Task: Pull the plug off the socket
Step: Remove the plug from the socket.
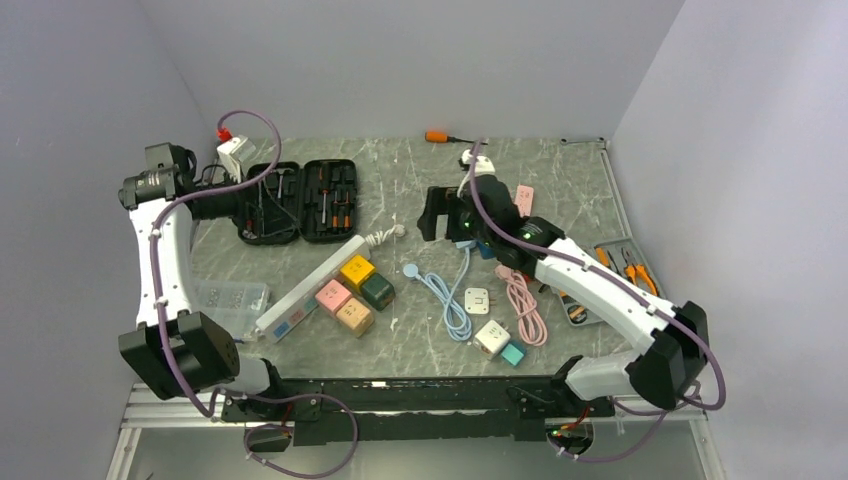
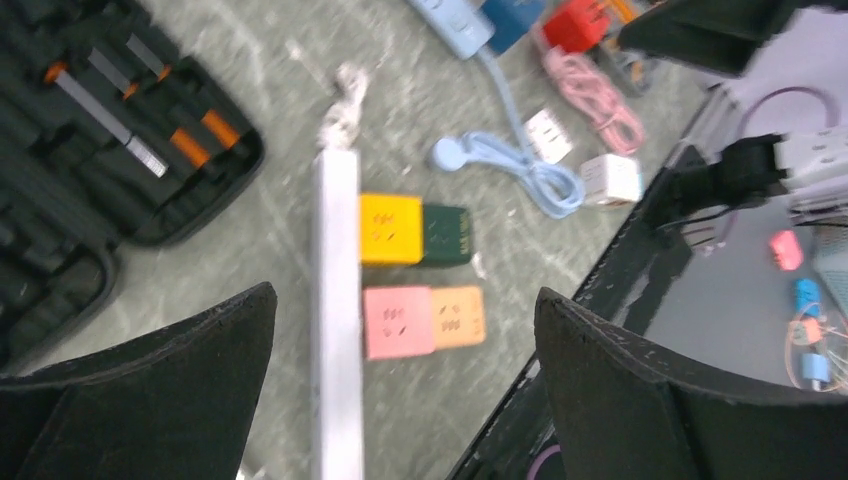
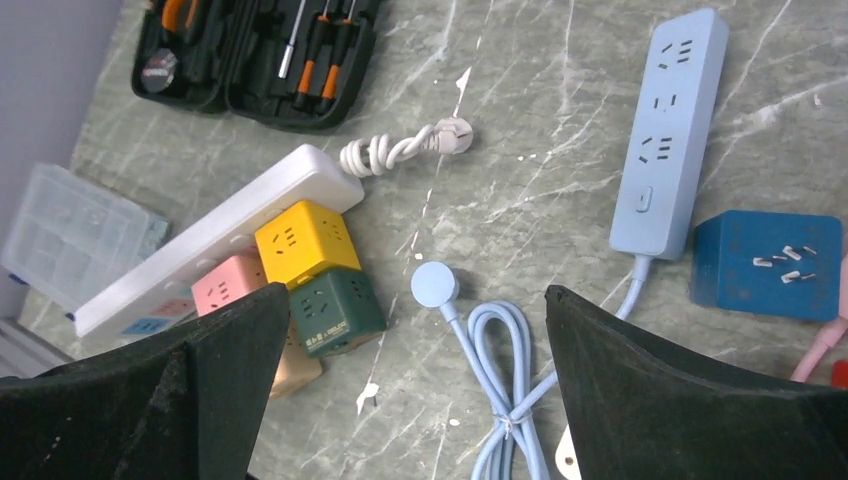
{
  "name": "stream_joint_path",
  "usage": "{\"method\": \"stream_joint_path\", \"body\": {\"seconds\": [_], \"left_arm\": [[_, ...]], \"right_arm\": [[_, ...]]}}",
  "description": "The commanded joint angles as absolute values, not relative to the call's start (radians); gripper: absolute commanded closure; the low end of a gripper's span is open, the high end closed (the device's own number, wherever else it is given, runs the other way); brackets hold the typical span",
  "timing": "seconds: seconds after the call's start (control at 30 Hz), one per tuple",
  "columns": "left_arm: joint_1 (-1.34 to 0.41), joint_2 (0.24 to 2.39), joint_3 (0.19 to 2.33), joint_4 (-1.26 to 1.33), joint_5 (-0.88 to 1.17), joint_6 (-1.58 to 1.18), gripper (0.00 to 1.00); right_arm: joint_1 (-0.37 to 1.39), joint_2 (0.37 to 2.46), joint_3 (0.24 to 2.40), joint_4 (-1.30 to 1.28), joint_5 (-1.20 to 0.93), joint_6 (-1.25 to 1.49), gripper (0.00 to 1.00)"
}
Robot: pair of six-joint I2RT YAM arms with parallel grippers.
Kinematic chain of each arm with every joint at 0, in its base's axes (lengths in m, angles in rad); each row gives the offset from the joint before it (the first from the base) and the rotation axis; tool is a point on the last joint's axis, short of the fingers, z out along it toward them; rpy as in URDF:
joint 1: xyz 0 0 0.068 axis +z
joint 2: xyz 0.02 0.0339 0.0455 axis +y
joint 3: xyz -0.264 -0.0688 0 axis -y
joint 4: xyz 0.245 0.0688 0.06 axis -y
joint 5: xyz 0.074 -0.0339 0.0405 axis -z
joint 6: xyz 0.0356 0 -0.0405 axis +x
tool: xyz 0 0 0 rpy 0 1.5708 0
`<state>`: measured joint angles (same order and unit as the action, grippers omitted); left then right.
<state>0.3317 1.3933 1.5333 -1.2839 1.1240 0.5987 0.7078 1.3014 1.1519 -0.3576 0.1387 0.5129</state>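
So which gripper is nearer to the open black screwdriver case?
Left. The left gripper is over the left edge of the screwdriver case; the right gripper is well off to the case's right side, apart from it.

Walled lab bench (image 1: 420, 170), tool kit (image 1: 300, 200)

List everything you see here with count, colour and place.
White power strip: one, white, left of centre.
Cube adapters: four, yellow, green, pink, tan, beside that strip.
Blue power strip: one, light blue, centre.
Blue cube: one, blue, beside blue strip.
Pink cable: one, pink, right of centre.
White adapters: two, white, near centre.
Tool case: one, black, far left.
Screwdriver: one, orange, far edge.
Clear box: one, clear, near left.
Left arm: one, white, jaws open.
Right arm: one, white, jaws open.
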Motion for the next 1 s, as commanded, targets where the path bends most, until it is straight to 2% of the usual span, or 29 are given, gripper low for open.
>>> {"method": "stream_joint_path", "body": {"seconds": [0.0,0.17,0.4,0.67,0.77,0.97], "left_arm": [[0.337,1.309,1.402,-1.124,0.888,0.542,0.01],[0.305,1.176,1.201,-1.047,0.643,0.633,0.01],[0.222,1.075,0.980,-0.987,0.520,0.681,0.01],[0.017,1.076,0.795,-0.869,0.356,0.638,0.01],[0.006,1.127,0.773,-0.820,0.303,0.631,0.01],[0.006,1.157,0.740,-0.745,0.237,0.624,0.07]], "right_arm": [[0.780,1.390,1.253,-0.438,0.297,0.472,0.00],[0.864,1.504,1.308,-0.456,0.349,0.461,0.00],[0.916,1.536,1.278,-0.418,0.405,0.468,0.00],[0.920,1.366,1.084,-0.347,0.474,0.499,0.03],[0.920,1.292,1.036,-0.346,0.500,0.503,0.03],[0.919,1.208,0.950,-0.320,0.498,0.503,0.04]]}}
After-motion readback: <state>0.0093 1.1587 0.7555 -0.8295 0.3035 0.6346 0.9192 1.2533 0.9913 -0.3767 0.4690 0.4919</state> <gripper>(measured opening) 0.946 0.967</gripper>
